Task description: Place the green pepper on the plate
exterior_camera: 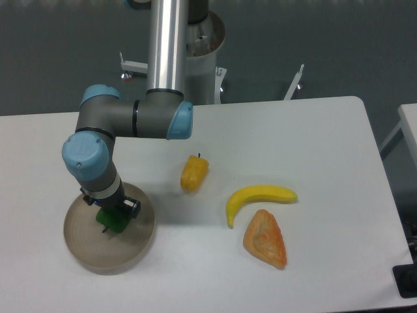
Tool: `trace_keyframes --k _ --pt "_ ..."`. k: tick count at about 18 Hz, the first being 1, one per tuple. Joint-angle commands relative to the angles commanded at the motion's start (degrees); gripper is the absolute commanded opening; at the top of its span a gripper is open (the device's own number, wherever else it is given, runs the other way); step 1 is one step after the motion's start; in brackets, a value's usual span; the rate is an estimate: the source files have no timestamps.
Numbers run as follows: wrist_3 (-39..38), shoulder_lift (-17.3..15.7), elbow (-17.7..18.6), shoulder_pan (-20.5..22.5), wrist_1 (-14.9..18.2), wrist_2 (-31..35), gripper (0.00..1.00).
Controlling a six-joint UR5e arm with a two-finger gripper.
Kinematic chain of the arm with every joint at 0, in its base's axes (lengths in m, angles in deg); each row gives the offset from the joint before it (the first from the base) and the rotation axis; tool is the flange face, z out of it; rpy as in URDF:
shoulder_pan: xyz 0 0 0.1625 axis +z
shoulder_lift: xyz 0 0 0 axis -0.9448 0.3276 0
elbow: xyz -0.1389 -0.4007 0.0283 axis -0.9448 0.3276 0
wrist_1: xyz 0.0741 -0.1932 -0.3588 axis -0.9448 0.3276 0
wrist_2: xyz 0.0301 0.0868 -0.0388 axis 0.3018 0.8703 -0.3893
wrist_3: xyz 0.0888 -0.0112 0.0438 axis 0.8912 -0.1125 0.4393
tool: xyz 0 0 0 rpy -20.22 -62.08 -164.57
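One high frontal camera overlooks the table (313, 130).

White table (313, 137), rounded corners. Directly on it: tan plate (133, 251) near the left front; yellow pepper (193, 174) toward the middle; banana (257, 197) to its right, with an orange wedge (265, 239) just in front.
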Motion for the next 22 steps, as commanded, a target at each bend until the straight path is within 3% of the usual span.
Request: trace_keyframes --k 14,18,21,22 --pt "0.26 0.09 0.88 -0.09 -0.18 0.00 0.37" --pt "0.35 0.18 0.88 -0.09 -0.26 0.00 0.56" --pt "0.35 -0.26 1.05 -0.09 -0.26 0.00 0.90" --pt "0.53 -0.26 1.05 0.00 -0.18 0.00 0.95"
